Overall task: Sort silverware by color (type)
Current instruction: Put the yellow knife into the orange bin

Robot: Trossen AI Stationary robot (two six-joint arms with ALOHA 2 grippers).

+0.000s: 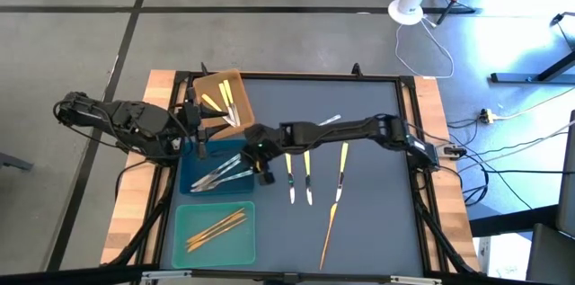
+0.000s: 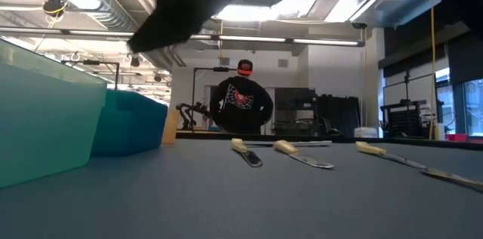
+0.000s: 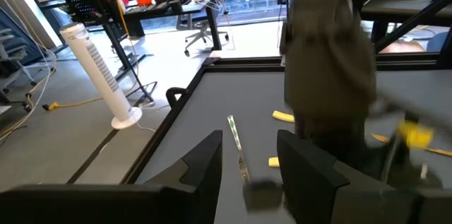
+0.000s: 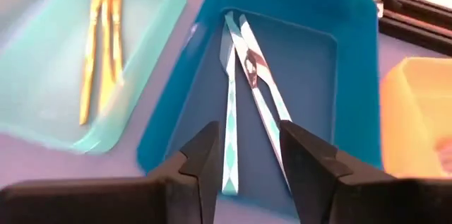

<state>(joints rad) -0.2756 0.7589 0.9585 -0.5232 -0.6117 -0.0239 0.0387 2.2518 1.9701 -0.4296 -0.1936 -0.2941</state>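
Observation:
My right gripper [image 1: 260, 166] hangs open and empty over the right part of the blue tray [image 1: 193, 177]. In the right wrist view its fingers [image 4: 247, 164] stand above several silver utensils [image 4: 240, 90] lying in that tray. My left gripper [image 1: 201, 139] is open and empty between the brown tray [image 1: 235, 83] and the blue tray; it also shows in its own wrist view [image 3: 248, 174]. Three yellow-handled knives [image 1: 307, 177] lie on the mat, with a gold utensil [image 1: 329, 231] nearer the front and a silver one [image 1: 328, 121] farther back. Yellow-handled utensils [image 1: 223, 101] lie in the brown tray.
The teal tray [image 1: 184, 247] at the front left holds gold utensils [image 1: 216, 225]. The three trays stand in a row along the mat's left side. My right arm reaches across the mat's middle above the loose knives. A person [image 2: 240, 107] stands far behind the table.

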